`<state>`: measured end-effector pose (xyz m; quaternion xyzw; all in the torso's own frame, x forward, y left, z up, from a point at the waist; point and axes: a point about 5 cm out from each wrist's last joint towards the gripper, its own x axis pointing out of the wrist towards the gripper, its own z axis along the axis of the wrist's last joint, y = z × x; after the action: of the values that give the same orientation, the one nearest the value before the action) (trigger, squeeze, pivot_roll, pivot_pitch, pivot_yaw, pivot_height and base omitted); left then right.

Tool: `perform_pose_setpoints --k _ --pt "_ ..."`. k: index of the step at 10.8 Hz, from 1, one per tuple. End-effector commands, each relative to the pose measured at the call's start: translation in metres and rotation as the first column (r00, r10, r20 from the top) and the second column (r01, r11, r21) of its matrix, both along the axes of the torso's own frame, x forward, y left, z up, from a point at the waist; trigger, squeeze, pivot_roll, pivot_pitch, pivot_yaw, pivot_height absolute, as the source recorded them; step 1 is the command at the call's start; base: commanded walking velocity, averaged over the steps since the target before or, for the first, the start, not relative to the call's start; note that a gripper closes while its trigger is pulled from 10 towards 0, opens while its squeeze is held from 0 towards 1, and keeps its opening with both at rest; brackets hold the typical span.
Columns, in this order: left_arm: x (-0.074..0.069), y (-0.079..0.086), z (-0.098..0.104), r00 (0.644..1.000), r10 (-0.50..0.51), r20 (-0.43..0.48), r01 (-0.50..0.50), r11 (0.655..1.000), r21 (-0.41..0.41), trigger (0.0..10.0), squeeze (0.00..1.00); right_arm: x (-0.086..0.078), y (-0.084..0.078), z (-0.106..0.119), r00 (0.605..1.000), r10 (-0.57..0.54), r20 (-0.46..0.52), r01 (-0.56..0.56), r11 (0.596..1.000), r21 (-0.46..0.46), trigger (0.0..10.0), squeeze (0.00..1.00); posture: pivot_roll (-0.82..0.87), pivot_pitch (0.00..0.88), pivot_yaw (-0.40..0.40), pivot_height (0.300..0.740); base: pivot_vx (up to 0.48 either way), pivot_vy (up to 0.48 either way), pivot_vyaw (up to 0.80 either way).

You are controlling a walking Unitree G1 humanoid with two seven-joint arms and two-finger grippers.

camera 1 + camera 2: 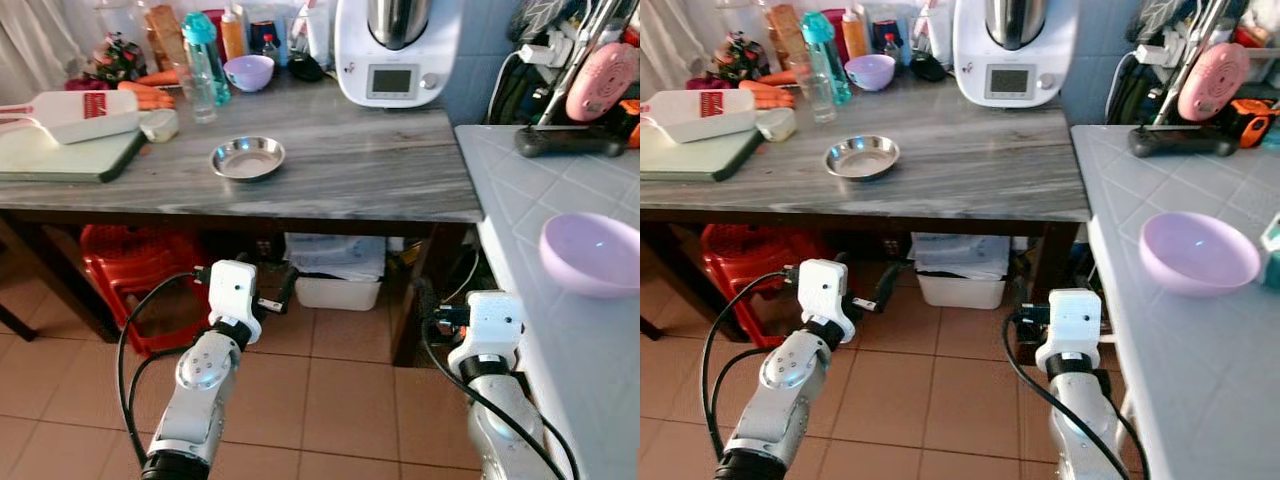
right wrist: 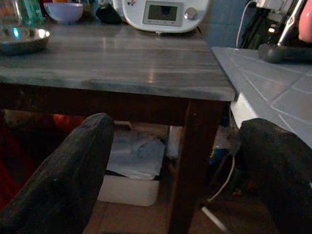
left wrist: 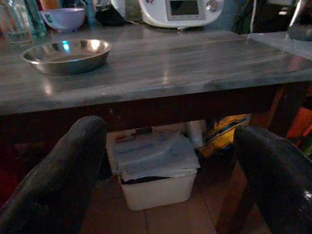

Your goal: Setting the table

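Bowls: two lilac, one steel; both grippers seemingly open.

A grey marble-look table on dark legs stands over terracotta floor tiles, beside a tiled counter

A shallow round steel dish is placed on the grey wooden table. A pink plastic bowl is set on the tiled counter to the right.

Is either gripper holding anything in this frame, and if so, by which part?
Nothing is held. The left gripper and the right gripper are both open and empty, below the table edge.
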<state>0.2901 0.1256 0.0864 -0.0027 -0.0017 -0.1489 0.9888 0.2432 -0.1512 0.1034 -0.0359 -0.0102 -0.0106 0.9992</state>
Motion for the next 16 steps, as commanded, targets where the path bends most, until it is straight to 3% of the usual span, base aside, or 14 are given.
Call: perform_pose_setpoints --k 1,3,7,16 --pt "-0.0002 -0.0008 0.0039 1.000 -0.012 0.011 0.012 1.000 -0.007 10.0 0.00 -0.0012 -0.0012 -0.0018 1.000 -0.002 -0.010 0.002 1.000 -0.002 10.0 0.00 -0.03 0.000 0.083 0.740 0.000 -0.349 0.00" --pt "-0.0006 -0.0007 0.0034 1.000 -0.013 0.008 0.013 1.000 -0.008 10.0 0.00 -0.0022 -0.0008 -0.0028 1.000 -0.002 -0.014 0.002 1.000 -0.002 10.0 0.00 -0.03 0.000 0.083 0.740 0.000 -0.336 0.00" --pt "0.0017 0.0049 -0.0025 0.998 0.049 -0.037 -0.050 0.999 -0.002 10.0 0.00 -0.0029 -0.0017 -0.0041 1.000 -0.004 -0.019 0.004 1.000 -0.002 10.0 0.00 -0.03 0.000 0.082 0.740 0.000 0.000 0.00" --pt "0.0065 0.0057 0.0000 0.996 0.079 -0.030 -0.078 0.996 0.033 10.0 0.00 -0.0001 -0.0011 -0.0065 1.000 -0.011 -0.024 0.011 1.000 0.001 10.0 0.00 -0.02 0.000 0.085 0.740 -0.029 0.000 0.00"
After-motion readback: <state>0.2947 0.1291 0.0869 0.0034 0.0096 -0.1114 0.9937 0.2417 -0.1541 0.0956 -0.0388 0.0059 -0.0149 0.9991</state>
